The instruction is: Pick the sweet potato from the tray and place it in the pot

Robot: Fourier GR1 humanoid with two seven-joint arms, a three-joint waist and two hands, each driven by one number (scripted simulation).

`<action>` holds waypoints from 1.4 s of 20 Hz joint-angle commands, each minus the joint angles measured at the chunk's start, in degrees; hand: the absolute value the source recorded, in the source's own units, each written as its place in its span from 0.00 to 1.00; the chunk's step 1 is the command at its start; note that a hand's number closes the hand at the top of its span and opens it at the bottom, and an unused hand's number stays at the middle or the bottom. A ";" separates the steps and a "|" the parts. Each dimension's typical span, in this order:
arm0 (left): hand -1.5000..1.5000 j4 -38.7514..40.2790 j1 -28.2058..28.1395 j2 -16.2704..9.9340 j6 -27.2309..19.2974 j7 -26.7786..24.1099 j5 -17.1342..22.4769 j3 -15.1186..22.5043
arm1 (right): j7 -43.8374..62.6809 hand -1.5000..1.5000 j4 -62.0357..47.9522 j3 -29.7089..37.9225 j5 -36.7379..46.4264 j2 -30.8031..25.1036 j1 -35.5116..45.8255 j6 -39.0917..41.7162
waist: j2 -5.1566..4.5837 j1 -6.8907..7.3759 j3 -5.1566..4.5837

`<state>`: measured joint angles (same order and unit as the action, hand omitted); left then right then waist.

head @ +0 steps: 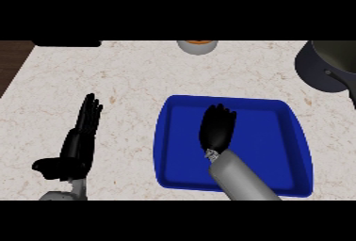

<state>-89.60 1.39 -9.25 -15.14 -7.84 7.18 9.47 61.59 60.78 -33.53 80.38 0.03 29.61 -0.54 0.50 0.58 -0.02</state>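
Note:
The blue tray (278, 141) lies on the counter right of the middle. My right hand (217, 128) hovers over the tray's middle, open, fingers stretched toward the tray's far side. No sweet potato shows anywhere; whatever lies under that hand is hidden. The dark grey pot (327, 63) stands at the counter's far right corner, partly cut off by the view's edge. My left hand (80, 141) rests open on the left of the counter, fingers pointing away, well apart from the tray.
A pale round vessel with something orange in it (198, 45) stands at the back edge. A black object (66, 43) lies at the back left. A dark wooden strip (10, 61) borders the speckled counter (125, 75) on the left.

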 commanded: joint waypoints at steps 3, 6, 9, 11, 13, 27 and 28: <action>0.50 -0.63 0.02 1.09 0.57 1.16 -0.53 -0.37 | 1.97 1.00 -3.98 1.20 5.60 -0.03 0.48 -2.02 | -0.52 -0.27 0.02; 0.50 2.94 -2.89 3.10 0.81 -5.51 -2.27 0.99 | -2.57 1.00 -9.17 5.54 0.98 -0.03 4.06 -7.31 | -0.71 0.20 0.03; 0.50 1.03 2.12 0.08 2.17 0.43 -0.01 -1.37 | -12.91 1.00 -8.23 17.93 -13.95 -1.35 10.23 -4.71 | -1.70 1.50 0.19; 0.50 0.27 0.89 1.74 1.90 -1.25 -0.60 0.54 | -17.37 1.00 -8.94 23.80 -21.15 -2.57 12.23 -2.90 | -2.55 2.79 0.35; 0.50 0.24 0.43 0.99 2.19 -1.32 -1.51 0.96 | -20.48 1.00 -15.86 27.23 -22.53 -4.36 18.28 -2.81 | -2.20 3.56 0.19; 0.50 1.24 0.79 1.03 2.79 0.27 -1.07 -0.61 | -16.09 1.00 -31.79 28.17 -10.37 -7.13 41.27 -20.06 | -1.04 1.82 -0.01; 0.50 -1.37 1.34 1.15 1.91 2.48 -1.45 -0.31 | -11.98 1.00 -33.09 26.49 -7.18 -5.16 38.97 -23.65 | -0.89 1.44 0.01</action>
<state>-88.57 3.26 -7.69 -13.22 -7.37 5.78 9.10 44.20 30.68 -6.43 69.13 -5.29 64.83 -21.49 -0.67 2.44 -0.01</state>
